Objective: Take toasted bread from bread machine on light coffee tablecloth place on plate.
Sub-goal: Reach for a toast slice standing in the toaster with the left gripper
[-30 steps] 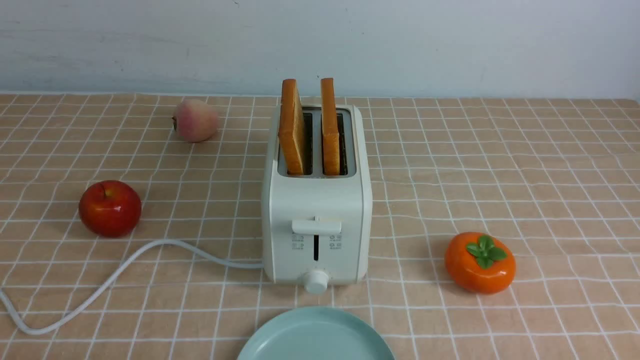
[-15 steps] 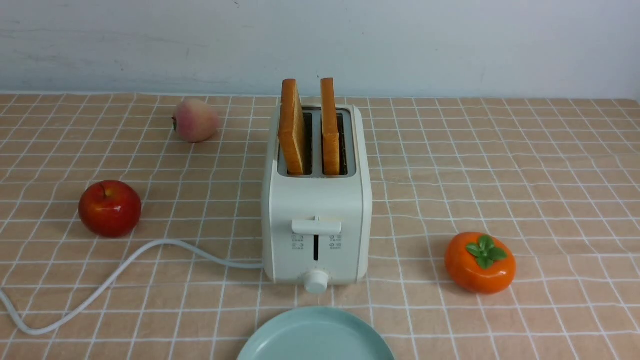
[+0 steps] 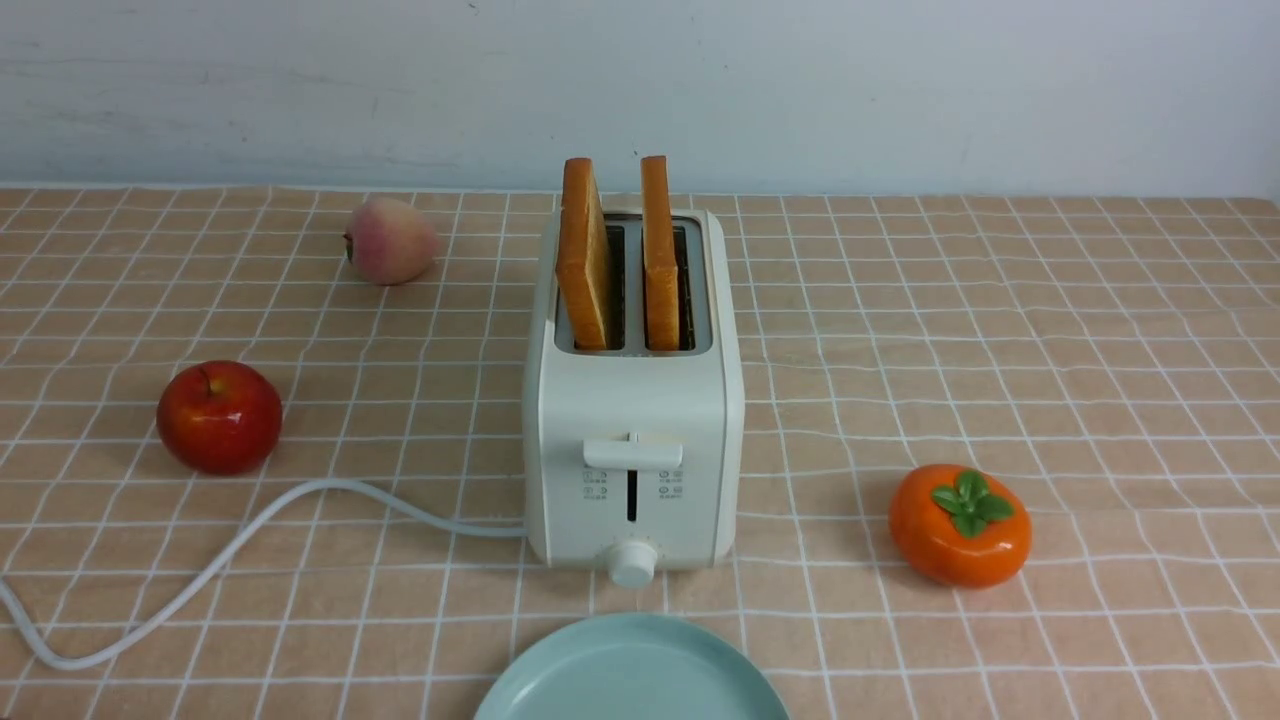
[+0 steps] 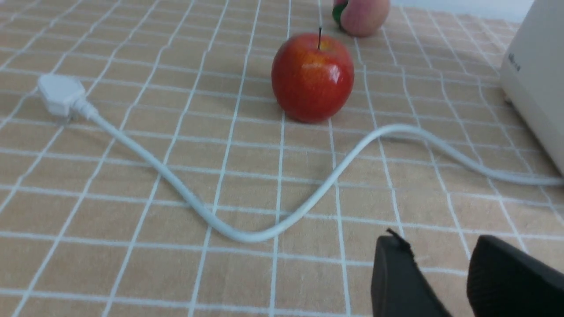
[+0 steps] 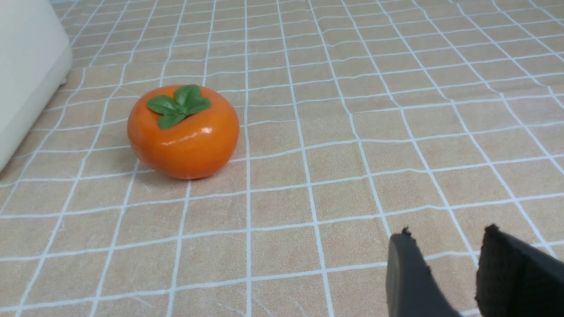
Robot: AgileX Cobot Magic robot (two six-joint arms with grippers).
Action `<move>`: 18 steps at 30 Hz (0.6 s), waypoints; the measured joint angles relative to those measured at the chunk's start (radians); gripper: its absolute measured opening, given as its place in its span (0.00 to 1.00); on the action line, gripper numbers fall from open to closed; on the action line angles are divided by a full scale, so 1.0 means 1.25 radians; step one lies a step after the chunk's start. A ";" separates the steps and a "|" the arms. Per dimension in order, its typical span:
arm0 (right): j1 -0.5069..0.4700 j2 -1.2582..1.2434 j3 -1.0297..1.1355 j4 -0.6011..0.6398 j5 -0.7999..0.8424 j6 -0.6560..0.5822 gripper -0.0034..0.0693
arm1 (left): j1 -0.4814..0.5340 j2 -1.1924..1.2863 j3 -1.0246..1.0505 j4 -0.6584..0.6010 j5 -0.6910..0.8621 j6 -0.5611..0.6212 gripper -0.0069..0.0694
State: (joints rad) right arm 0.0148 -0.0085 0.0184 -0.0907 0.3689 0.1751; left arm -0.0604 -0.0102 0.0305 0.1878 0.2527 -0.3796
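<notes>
Left end effector and right end effector hang low over the light coffee tablecloth, jaws apart, empty. Mid-desk sits the bread machine, with the plate at the near edge. The toasted bread sticks up from both slots. Probably light, stiff and crumbly, so gently pinch the flat faces up top.

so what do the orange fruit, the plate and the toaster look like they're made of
Orange fruit: likely plastic or painted resin, glossy; sharp highlights and moulded-looking green leaves suggest a fake persimmon. Plate: smooth pale teal with a soft sheen, ceramic or melamine; the look leaves it open. Toaster: cream-white satin shell with rounded corners, probably plastic, possibly painted metal.
</notes>
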 joint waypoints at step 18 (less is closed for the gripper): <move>0.000 0.000 0.005 0.419 -0.203 0.170 0.38 | 0.000 0.000 0.000 -0.107 -0.321 -0.085 0.40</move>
State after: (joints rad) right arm 0.0148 -0.0085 0.0245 0.4333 0.1152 0.3873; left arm -0.0604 -0.0102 0.0305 0.0544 -0.1485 -0.4857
